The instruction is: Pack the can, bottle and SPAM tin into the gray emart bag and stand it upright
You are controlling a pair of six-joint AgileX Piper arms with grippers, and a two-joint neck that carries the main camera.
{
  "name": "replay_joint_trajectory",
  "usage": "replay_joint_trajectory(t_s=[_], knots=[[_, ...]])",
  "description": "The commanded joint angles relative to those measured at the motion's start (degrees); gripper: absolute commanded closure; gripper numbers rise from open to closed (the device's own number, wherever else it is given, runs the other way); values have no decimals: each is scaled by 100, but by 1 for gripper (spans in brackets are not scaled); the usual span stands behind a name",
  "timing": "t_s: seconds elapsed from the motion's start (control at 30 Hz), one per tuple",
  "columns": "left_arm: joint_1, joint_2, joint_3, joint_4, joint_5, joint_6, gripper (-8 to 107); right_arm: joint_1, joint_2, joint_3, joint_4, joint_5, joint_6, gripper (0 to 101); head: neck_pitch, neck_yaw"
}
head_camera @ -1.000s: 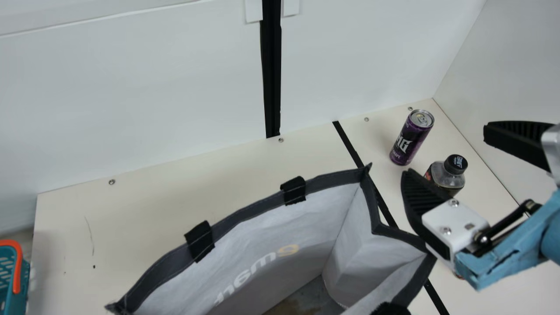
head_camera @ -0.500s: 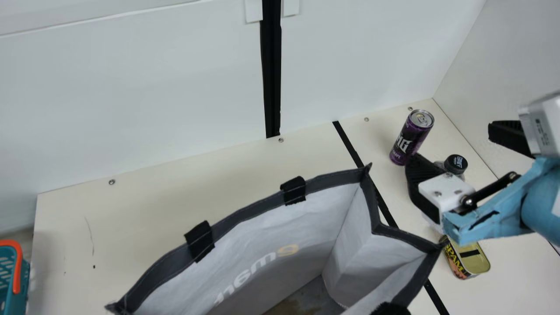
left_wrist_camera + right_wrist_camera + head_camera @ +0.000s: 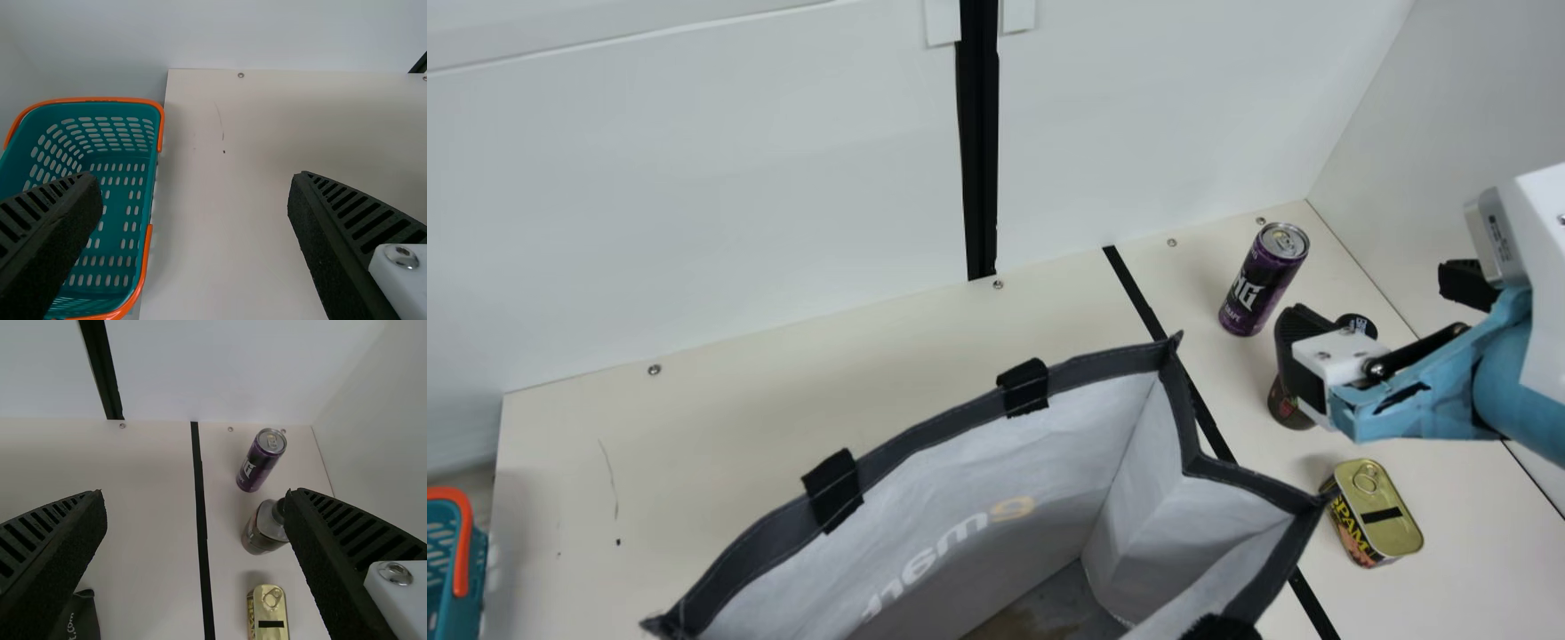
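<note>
While the can [image 3: 1261,283] stands near the worktop's [image 3: 765,418] back edge, the right tool [image 3: 1367,292] gapes empty. The left tool [image 3: 194,179] is likewise wide and empty.

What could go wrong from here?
The open right gripper hangs over the bottle side; coming down off-centre, it might tip the bottle or the can standing close by.
The bag's corner comes right up to the SPAM tin in the main view; a grasp there might snag the rim.
The soft rim could fold in if brushed during a drop.
</note>
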Motion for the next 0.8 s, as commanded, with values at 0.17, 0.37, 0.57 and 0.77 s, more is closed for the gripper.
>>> replay_joint_trajectory(t_s=[0.17, 0.37, 0.57, 0.77], knots=[[0, 0, 0, 0, 0, 0, 9, -352, 33, 228, 68, 10, -180, 6, -130, -14], [0, 0, 0, 0, 0, 0, 9, -552, 34, 437, 77, 10, -273, 6, -130, -14], [0, 0, 0, 0, 0, 0, 9, -631, -10, 622, 51, 10, -327, 6, -130, -14], [0, 0, 0, 0, 0, 0, 9, -650, -12, 633, 60, 9, -334, 6, -130, -14]])
